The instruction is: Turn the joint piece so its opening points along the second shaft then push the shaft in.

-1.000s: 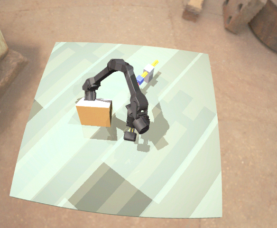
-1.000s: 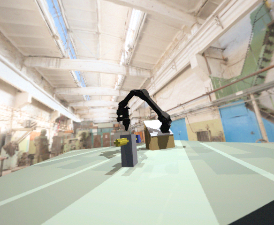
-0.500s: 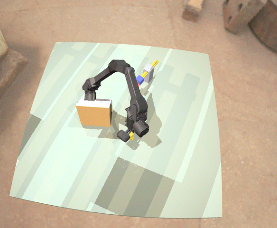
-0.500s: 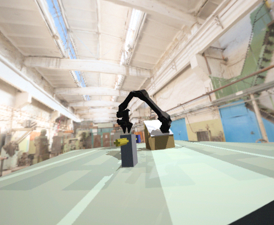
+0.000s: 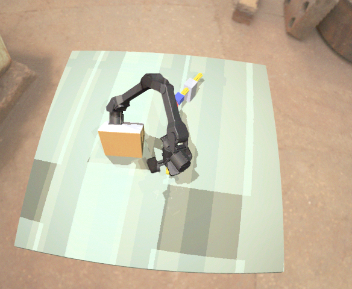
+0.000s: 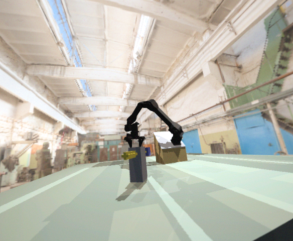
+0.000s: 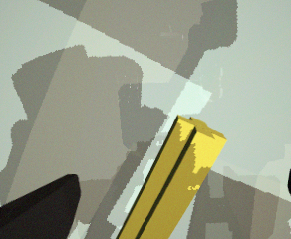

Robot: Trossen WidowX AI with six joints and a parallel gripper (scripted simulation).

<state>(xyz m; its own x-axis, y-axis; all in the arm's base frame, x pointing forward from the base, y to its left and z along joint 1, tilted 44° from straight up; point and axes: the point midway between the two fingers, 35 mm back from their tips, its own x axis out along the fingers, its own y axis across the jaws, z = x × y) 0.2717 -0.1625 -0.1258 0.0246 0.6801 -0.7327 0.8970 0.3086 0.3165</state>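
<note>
The first shaft is yellow and runs through its grey block. A blue part is on its inner end, with a sliver of red beside it in the top view. The arm hides the rest of the joint and where its opening points. The second shaft is yellow and ribbed; one end shows, and its block is hidden under the arm. My gripper is open and empty over this end, one finger on each side in the wrist view.
An orange box with a white top carries the arm's base, to the left of the shafts in the top view. The arm arches over between that base and the second shaft. The patterned table lies under everything.
</note>
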